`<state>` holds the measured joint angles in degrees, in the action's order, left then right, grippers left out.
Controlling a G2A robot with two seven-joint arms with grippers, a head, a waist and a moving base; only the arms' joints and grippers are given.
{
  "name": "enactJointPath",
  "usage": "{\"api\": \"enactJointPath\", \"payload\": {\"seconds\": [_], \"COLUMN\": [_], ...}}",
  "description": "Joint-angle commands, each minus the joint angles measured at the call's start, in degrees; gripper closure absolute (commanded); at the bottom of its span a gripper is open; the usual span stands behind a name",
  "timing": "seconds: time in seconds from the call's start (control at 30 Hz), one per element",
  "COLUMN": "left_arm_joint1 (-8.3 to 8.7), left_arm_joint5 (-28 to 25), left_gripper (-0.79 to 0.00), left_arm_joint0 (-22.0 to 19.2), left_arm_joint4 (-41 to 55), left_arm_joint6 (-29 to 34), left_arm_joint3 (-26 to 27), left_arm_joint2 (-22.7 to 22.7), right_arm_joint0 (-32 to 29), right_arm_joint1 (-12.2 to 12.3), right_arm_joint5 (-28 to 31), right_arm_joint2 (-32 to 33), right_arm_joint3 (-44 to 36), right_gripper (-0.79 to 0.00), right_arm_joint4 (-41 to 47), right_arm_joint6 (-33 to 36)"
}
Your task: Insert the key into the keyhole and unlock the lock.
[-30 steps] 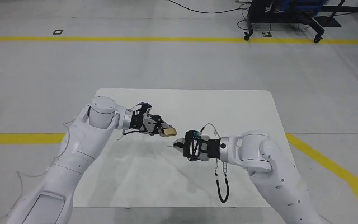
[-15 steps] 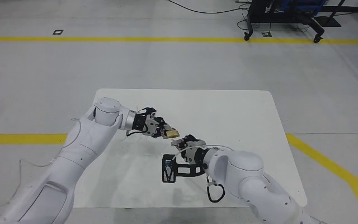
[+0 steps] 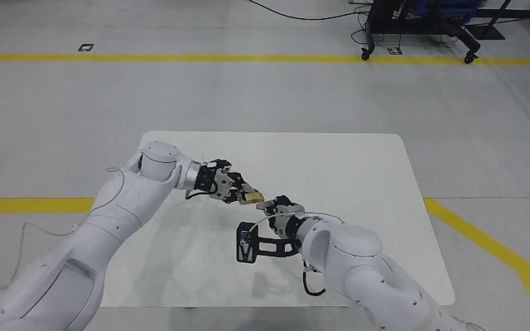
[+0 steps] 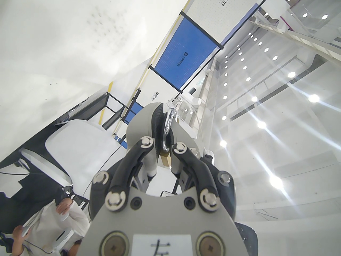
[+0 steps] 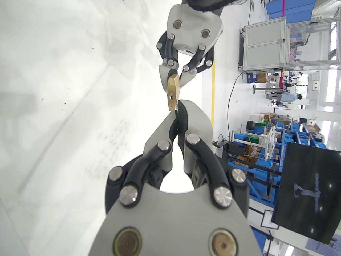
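The left gripper (image 5: 173,77) grips the brass padlock (image 5: 172,91) by its shackle (image 4: 168,123), up over the table (image 3: 356,165). The right gripper (image 5: 179,107) is clenched, likely on the key, tips right at the keyhole (image 5: 171,97). Insertion seems in hand; next needs fine lining-up, then a turn

The lock (image 3: 251,197) hangs above the table (image 3: 356,165), over its middle part and a little left of centre. The left gripper (image 3: 241,194) sits just left of the lock, clamped on its shackle end, and its arm runs off to the left. The right gripper (image 3: 267,204) sits just right of the lock and slightly nearer the robot, with its pads pressed together and its tips right at the lock's keyhole end. The 2 grippers face each other with the lock between them. Well behind the lock, 1 floor line (image 3: 248,58) crosses the floor. Farther back and to the right stands a cart (image 3: 422,25).
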<state>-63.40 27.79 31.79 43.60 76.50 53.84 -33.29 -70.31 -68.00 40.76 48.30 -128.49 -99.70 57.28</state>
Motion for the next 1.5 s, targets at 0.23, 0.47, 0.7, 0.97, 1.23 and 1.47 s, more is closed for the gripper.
{"api": "enactJointPath", "payload": {"seconds": [0.23,0.47,0.7,0.97,1.23,1.47], "left_arm_joint1": [0.31,0.52,0.66,0.82,1.00,0.99], "left_arm_joint5": [0.3,0.2,0.3,0.9,2.1,3.4], "left_gripper": [0.000,0.000,0.000,0.000,0.000,0.000], "left_arm_joint0": [-1.2,-1.7,-2.2,-2.7,-2.1,-1.5], "left_arm_joint4": [1.0,1.7,2.4,2.4,1.0,-0.8], "left_arm_joint6": [-0.3,-0.2,-0.3,-0.9,-3.0,-4.8], "left_arm_joint3": [-0.1,-0.1,-0.1,-0.4,0.5,2.1], "left_arm_joint2": [2.4,3.7,4.7,4.9,3.7,3.2], "right_arm_joint0": [1.5,2.9,3.2,3.4,4.1,6.6], "right_arm_joint1": [-0.7,-1.4,-1.8,-2.4,-2.6,-2.7], "right_arm_joint5": [0.3,-0.5,-1.2,-1.4,-1.8,-7.2], "right_arm_joint2": [-1.7,-3.2,-4.2,-5.7,-8.0,-12.6], "right_arm_joint3": [1.9,3.3,3.5,2.9,3.6,5.9], "right_gripper": [0.000,0.000,0.000,0.000,0.000,0.000], "right_arm_joint4": [0.5,0.4,-1.8,-3.1,-3.4,-5.5], "right_arm_joint6": [1.3,2.6,4.5,6.6,8.1,13.4]}}
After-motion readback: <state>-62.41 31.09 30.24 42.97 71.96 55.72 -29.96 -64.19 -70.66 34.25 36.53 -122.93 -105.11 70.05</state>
